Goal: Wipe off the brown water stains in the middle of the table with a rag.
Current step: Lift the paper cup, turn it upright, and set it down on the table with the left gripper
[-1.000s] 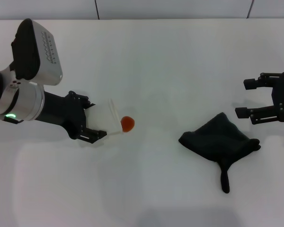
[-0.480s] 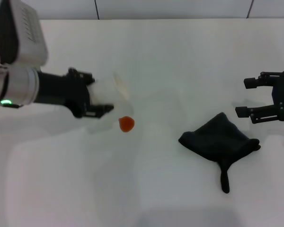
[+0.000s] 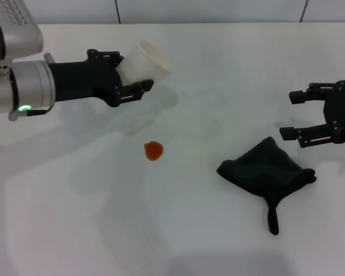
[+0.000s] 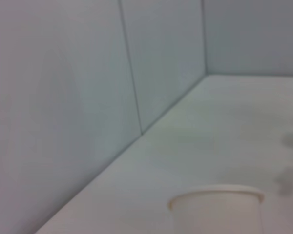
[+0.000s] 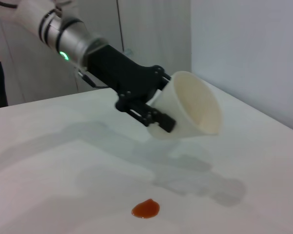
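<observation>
Far left: left gripper (image 3: 128, 80) clamped on a paper cup (image 3: 147, 61), held tilted in the air above the table (image 3: 178, 230), mouth pointing away from the arm and toward the right. Risk here: any liquid left inside could drip from the lowered rim and add a second spot (nothing seen on the lip in the right wrist view, though the inside is only partly visible). A loose grip on the thin wall could also let the cup slide out and roll across the surface.

Centre, nearer than the cup and well apart from it: brown stain (image 3: 153, 150), one small roundish blob, untouched, nothing over it. Likely to smear into a streak if the cloth is dragged through it without being pressed flat.

Right of centre: dark rag (image 3: 267, 171), crumpled in a heap with a loose tail trailing toward the near edge. Not yet picked up. A pinch on the tail alone could leave the bulk dangling, giving a poor wiping face (or dropping it on the way over).

Far right: right gripper (image 3: 291, 115) with fingers spread wide, holding nothing, hovering just beyond the rag on its far right side. A descent from there may miss the heap or catch only an edge.
</observation>
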Robot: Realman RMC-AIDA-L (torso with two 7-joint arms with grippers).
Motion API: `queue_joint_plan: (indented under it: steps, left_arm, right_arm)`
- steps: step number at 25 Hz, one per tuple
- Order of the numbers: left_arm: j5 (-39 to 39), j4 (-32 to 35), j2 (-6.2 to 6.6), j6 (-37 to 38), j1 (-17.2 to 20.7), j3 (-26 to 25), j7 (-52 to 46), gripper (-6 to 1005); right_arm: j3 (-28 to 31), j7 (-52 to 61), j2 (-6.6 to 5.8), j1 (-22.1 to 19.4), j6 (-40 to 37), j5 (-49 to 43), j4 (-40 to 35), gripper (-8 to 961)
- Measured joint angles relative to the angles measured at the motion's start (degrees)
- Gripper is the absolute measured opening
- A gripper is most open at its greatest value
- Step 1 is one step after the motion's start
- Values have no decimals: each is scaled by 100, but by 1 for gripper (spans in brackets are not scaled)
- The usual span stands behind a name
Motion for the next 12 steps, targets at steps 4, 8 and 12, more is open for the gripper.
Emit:
queue_joint_plan:
  steps: [4, 8, 12]
  left_arm:
    - [-506, -650, 0, -275, -204, -3, 362, 570]
    - [-1077, -1313, -10, -603, -364, -5, 951, 554]
    - [-1738, -1915, -23, -849, -428, -7, 1736, 537]
  right_arm:
    - [-44, -34, 0, 53, 9, 0, 8, 856]
    - [-59, -73, 4, 60, 10, 0, 23, 856]
    - [-108, -95, 7, 67, 10, 0, 34, 856]
